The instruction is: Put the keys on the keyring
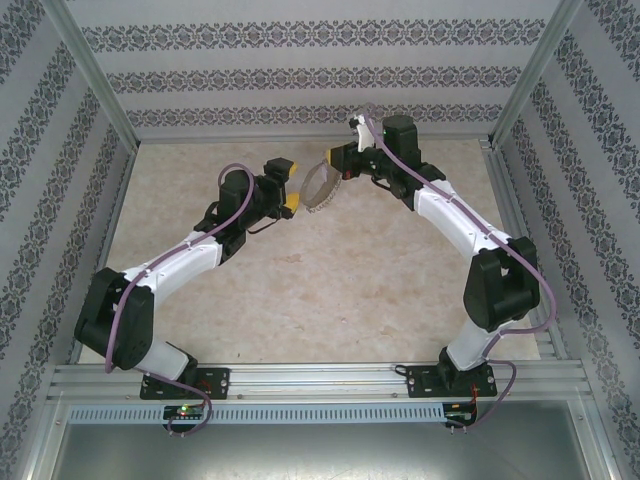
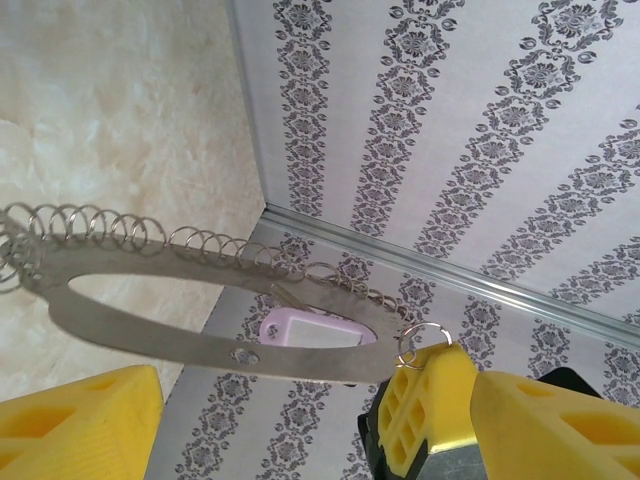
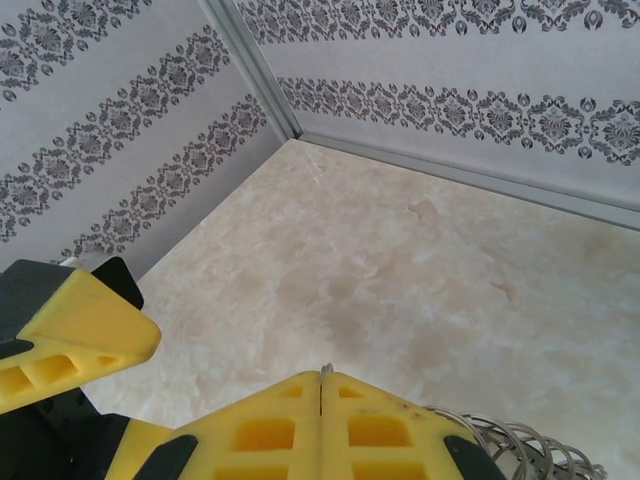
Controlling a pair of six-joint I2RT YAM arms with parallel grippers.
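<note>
We see the right gripper (image 3: 321, 390) pinching the keyring's (image 2: 150, 335) far end, its long axis slanting toward the left gripper's (image 1: 289, 185) spread fingers.

Tally: keyring, key, arms.
One keyring (image 2: 150, 335), its rim strung with small wire loops (image 2: 200, 243) too overlapped to count; one lilac-headed key (image 2: 320, 330); two arms: left arm (image 1: 185, 262), right arm (image 1: 450, 215).

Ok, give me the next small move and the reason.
Probably ease the open left gripper forward onto the keyring's near end, to close on it before the right gripper lets go: the shut right gripper holds the keyring at the other end, and the left fingers look clear of it.
</note>
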